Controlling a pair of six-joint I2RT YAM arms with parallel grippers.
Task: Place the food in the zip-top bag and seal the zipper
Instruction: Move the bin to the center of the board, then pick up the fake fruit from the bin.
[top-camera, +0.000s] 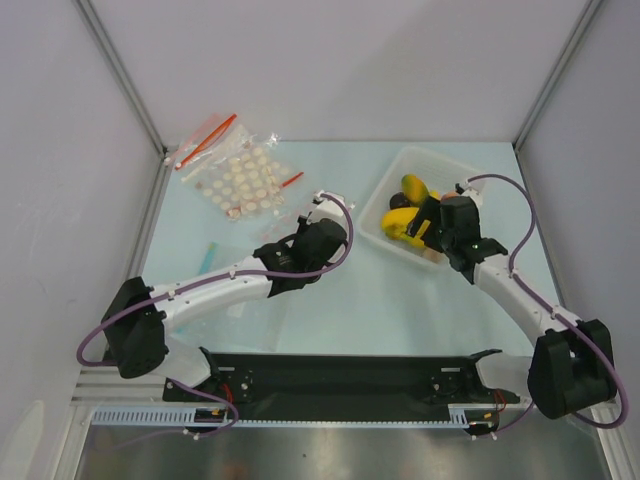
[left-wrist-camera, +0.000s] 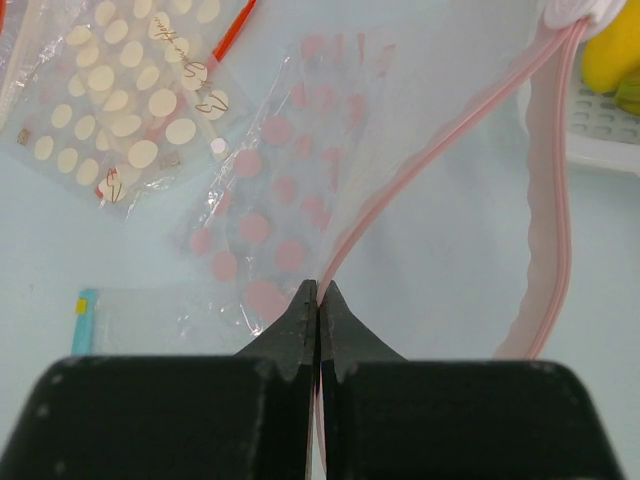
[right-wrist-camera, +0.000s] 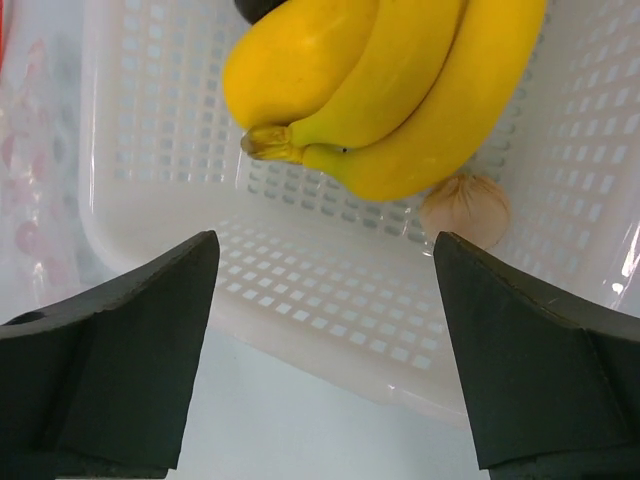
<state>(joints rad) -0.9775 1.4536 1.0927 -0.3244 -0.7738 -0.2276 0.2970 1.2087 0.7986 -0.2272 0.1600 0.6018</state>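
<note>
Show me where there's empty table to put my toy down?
Bare pale blue table lies at the front, between the two arms, and at the back between the clear bag of cream discs and the white perforated basket. The left half is crowded: there the left hand pinches the clear pink-dotted bag.

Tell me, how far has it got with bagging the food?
Early on. Done: nothing is in the bag yet. In hand: the left gripper is shut on the bag's edge at the zipper, and the right gripper hangs open over the basket, facing the bananas. Left: the bananas, the beige piece and the rest go in, then the zipper gets sealed.
</note>
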